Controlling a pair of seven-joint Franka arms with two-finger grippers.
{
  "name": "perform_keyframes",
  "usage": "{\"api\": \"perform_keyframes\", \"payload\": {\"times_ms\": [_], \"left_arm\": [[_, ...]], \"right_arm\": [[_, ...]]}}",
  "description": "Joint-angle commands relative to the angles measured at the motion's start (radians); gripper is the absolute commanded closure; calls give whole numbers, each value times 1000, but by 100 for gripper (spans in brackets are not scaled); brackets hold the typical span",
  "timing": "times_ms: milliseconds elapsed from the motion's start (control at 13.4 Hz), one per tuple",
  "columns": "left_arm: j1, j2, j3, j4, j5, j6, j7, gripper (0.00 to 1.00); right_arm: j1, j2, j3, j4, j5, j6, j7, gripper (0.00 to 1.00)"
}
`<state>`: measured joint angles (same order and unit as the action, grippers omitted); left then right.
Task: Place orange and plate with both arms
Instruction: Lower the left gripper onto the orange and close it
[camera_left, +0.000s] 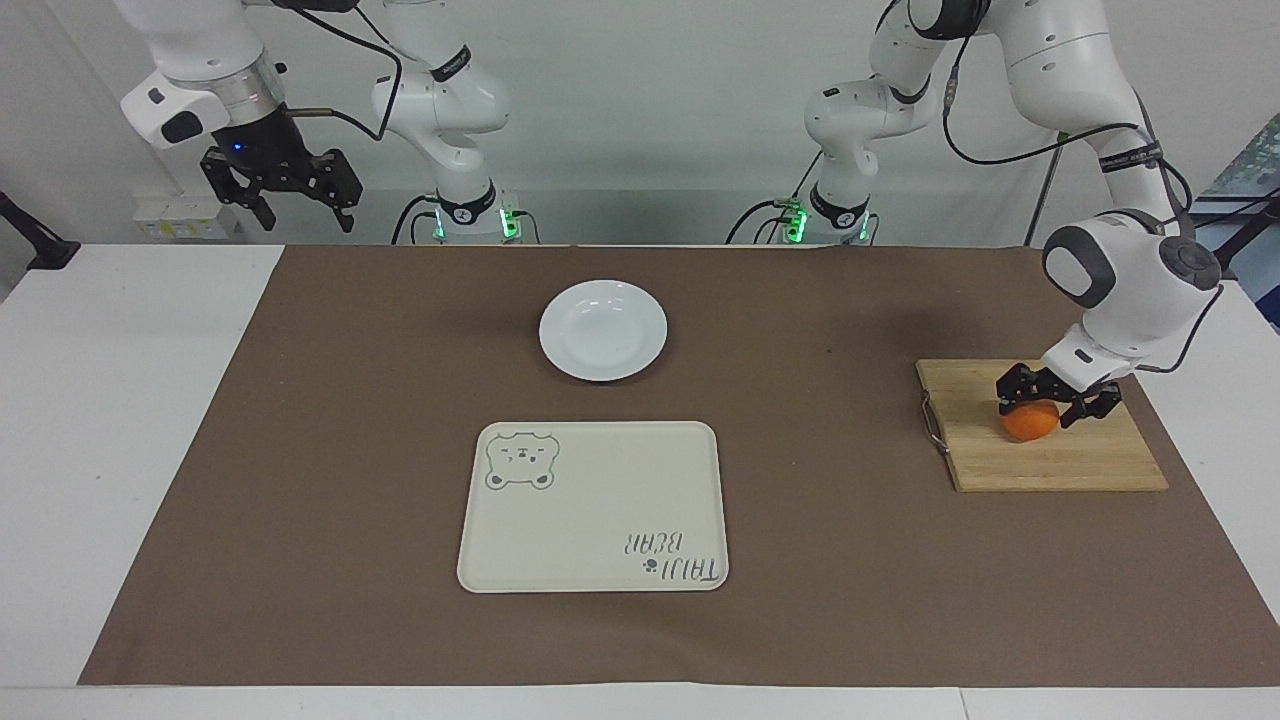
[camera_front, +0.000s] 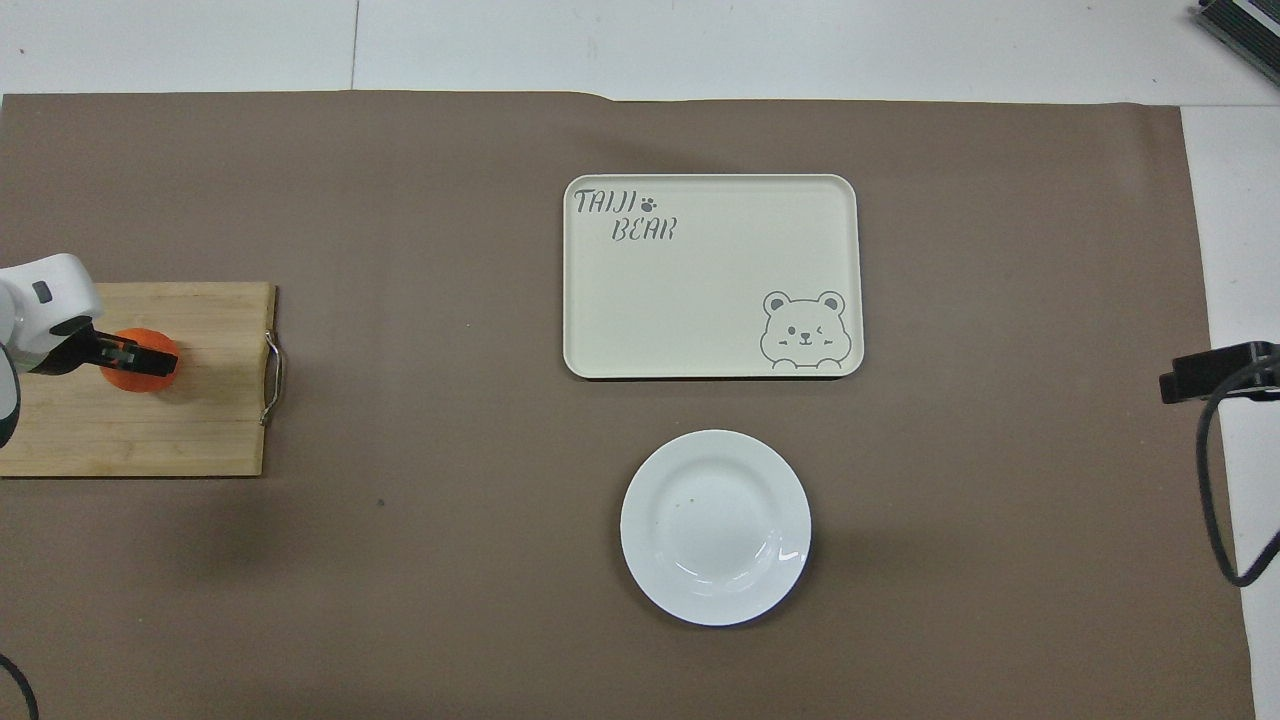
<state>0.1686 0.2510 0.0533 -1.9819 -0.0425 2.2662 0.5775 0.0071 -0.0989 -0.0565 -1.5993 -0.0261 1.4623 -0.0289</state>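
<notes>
While the facing view shows the whole right end effector (camera_left: 293, 205) waiting spread and raised at the right arm's end of the table (camera_left: 120, 420), the overhead view cuts it off. Nearest the robots lies the plate (camera_left: 603, 329). Farther out, the left end effector (camera_left: 1050, 403) is closing around the orange (camera_left: 1030, 423) on the cutting board (camera_left: 1060, 460), half covering it from above. Farthest sits the tray (camera_left: 593, 506).

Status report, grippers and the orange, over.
Left gripper closing on orange, on cutting board. Right gripper open, waiting. Plate untouched. Nothing blocking.
</notes>
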Motion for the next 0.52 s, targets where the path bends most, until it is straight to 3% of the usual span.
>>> {"api": "perform_keyframes", "payload": {"times_ms": [0, 299, 448], "left_arm": [[2, -7, -1, -18, -17, 19, 18, 81], [-30, -36, -4, -9, -17, 6, 9, 100], [-57, -61, -4, -9, -17, -2, 7, 100]], "right_arm": [[-6, -7, 4, -8, 8, 9, -3, 0], [-7, -7, 4, -8, 8, 9, -3, 0], [-7, -7, 4, -8, 8, 9, -3, 0]]}}
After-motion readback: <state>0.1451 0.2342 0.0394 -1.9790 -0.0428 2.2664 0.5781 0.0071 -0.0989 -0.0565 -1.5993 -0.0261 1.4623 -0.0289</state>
